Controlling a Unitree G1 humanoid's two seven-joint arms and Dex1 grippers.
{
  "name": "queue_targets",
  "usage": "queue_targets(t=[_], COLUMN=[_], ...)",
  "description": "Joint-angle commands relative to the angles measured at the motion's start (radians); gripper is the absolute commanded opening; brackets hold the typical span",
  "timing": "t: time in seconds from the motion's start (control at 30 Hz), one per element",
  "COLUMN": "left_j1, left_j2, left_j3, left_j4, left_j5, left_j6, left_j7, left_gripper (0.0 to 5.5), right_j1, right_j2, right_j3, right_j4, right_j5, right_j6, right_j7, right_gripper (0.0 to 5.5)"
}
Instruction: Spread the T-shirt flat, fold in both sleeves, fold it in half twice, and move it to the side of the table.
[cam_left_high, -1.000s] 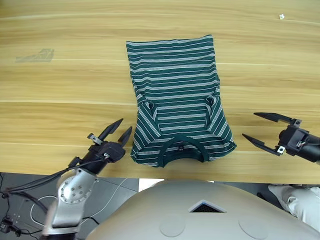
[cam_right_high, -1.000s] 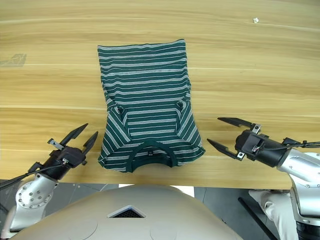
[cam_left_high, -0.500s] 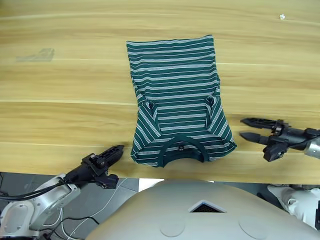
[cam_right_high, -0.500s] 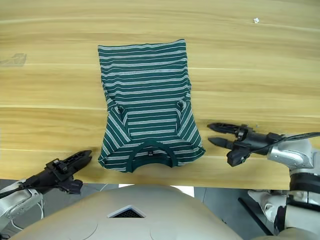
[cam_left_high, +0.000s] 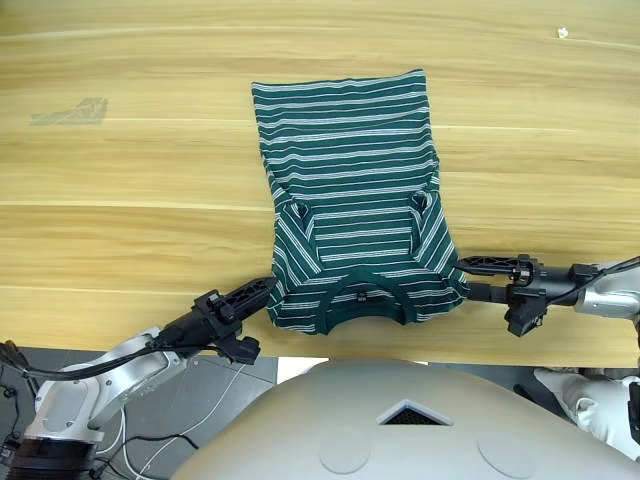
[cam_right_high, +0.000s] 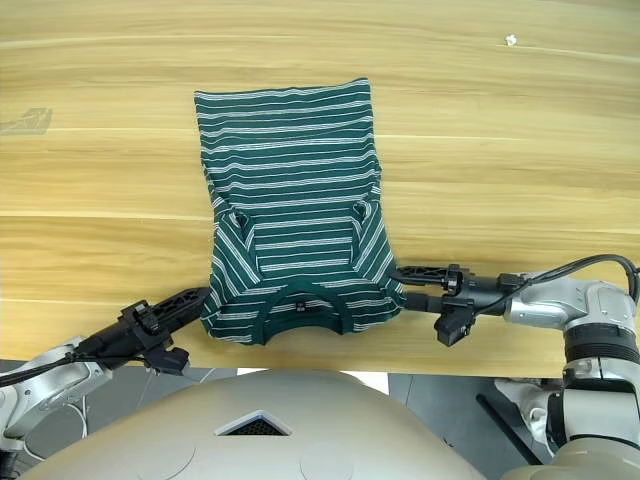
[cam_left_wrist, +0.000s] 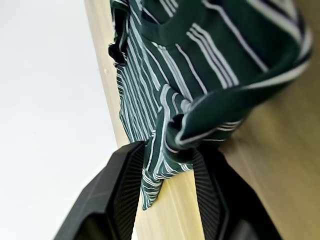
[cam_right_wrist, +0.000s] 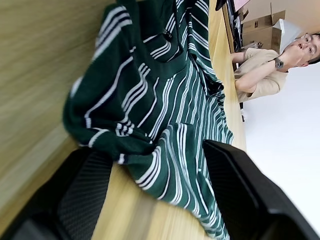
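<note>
Green striped T-shirt lies flat on the wooden table, around the middle. Its collar is toward the robot and just inside the near edge, and the hem points away. Both sleeves are folded in over the body, giving a narrow shape that flares a little at the shoulders.

Left gripper is at the near-left shoulder corner, down low at the table edge. In the left wrist view its fingers are apart on either side of the cloth. The corner is bunched up in the gap between the ribbed pads, just short of the table edge.

Right gripper is at the near-right shoulder corner — fingers wide apart, one above the other side of the corner. In the right wrist view the fingers straddle the crumpled corner with clear space around it, not pinched.

Both arms come in from the near side, roughly mirrored.

Other stuff: a small white scrap at the far right of the table, and a faint grey patch on the wood far left — both well apart from the shirt.
</note>
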Motion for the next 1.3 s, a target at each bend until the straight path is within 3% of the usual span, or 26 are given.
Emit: queue_targets(t=[0.03,0.17,0.53,0.77,0.97,1.1,1.3], left_j1=[0.012,0.016,0.022,0.033,0.091,0.116,0.159], left_j2=[0.008,0.010,0.031,0.077,0.149,0.138,0.154], left_j3=[-0.018,-0.056,-0.131,-0.153,-0.121,-0.114,-0.150], left_j4=[-0.007,0.010,0.091,0.135,0.139,0.098,0.074], left_j5=[0.000,0.025,0.103,0.123,0.093,-0.232,-0.371], left_j6=[0.010,0.010,0.044,0.082,0.101,0.080,0.092], left_j7=[-0.009,-0.006,0.092,0.166,0.200,0.061,-0.138], left_gripper=[1.73,1.73,0.03,0.00,0.00,0.00,0.00], right_j1=[0.016,0.008,-0.008,-0.020,-0.017,-0.011,0.005], right_j2=[-0.008,-0.026,-0.093,-0.121,-0.140,-0.124,-0.151], right_j3=[0.057,0.106,0.269,0.369,0.428,0.433,0.545], right_j4=[0.012,0.007,0.004,0.007,0.007,0.074,0.083], right_j5=[-0.110,-0.155,-0.235,-0.251,-0.248,0.001,0.380], right_j6=[0.061,0.098,0.204,0.260,0.294,0.228,0.243], right_j7=[-0.057,-0.141,-0.374,-0.476,-0.531,-0.432,-0.151], right_gripper=[3.23,3.23,1.05,0.13,0.01,0.01,0.01])
